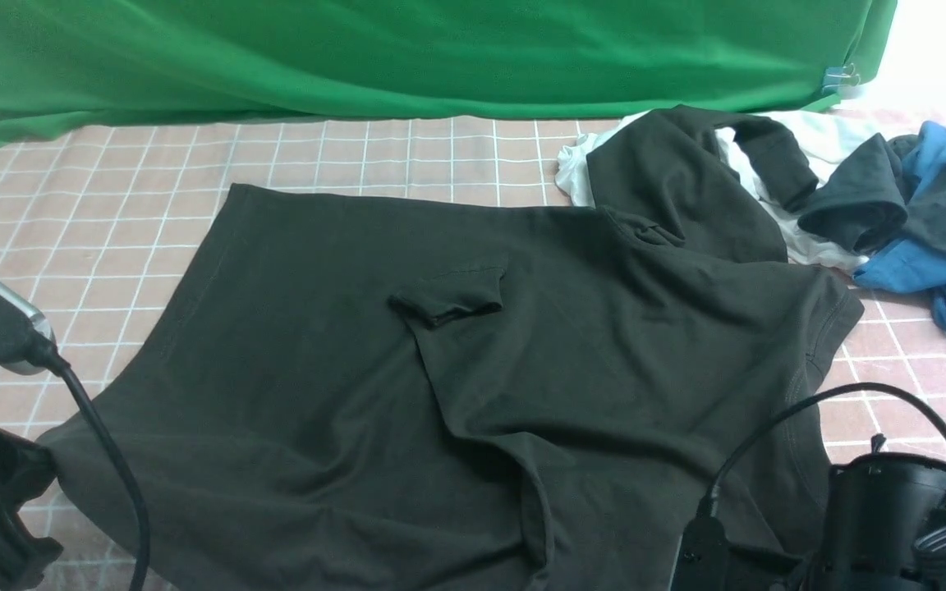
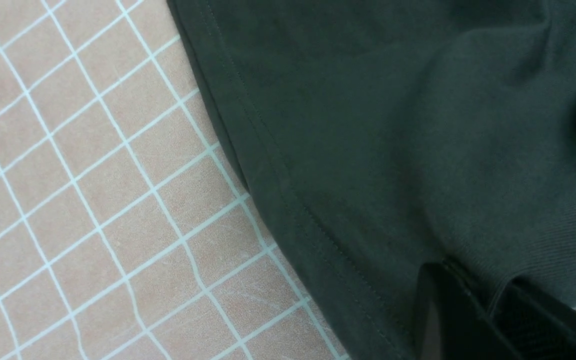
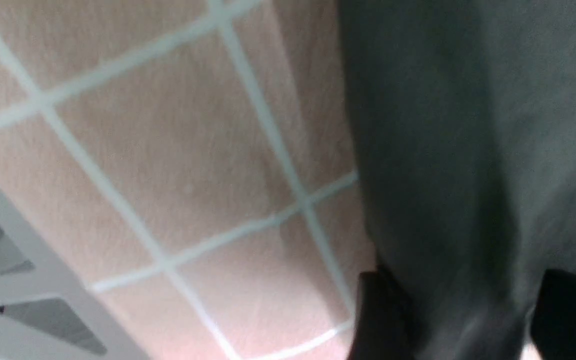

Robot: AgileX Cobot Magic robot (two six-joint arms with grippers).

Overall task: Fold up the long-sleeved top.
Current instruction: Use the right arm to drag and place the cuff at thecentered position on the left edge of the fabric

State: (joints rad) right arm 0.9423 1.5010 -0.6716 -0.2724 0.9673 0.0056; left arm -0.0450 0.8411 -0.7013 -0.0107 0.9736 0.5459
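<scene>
The long-sleeved top [image 1: 440,369] lies spread across the checked tablecloth, black and wrinkled. One sleeve is folded onto the body, its cuff [image 1: 448,304] near the middle. The other sleeve [image 1: 686,180] runs back right over a white garment. My left gripper [image 2: 473,280] is shut on the top [image 2: 418,125] near its stitched hem, at the near left corner [image 1: 54,447]. In the right wrist view my right gripper [image 3: 463,295] has its fingers apart, with a ridge of the top [image 3: 468,125] between them, at the near right edge. In the front view the right arm's body [image 1: 892,517] shows.
A white garment [image 1: 818,135], a charcoal-grey garment [image 1: 859,197] and a blue one [image 1: 925,263] are heaped at the back right. A green backdrop [image 1: 358,57] hangs along the far edge. The table's near edge [image 3: 18,300] shows beside the right gripper.
</scene>
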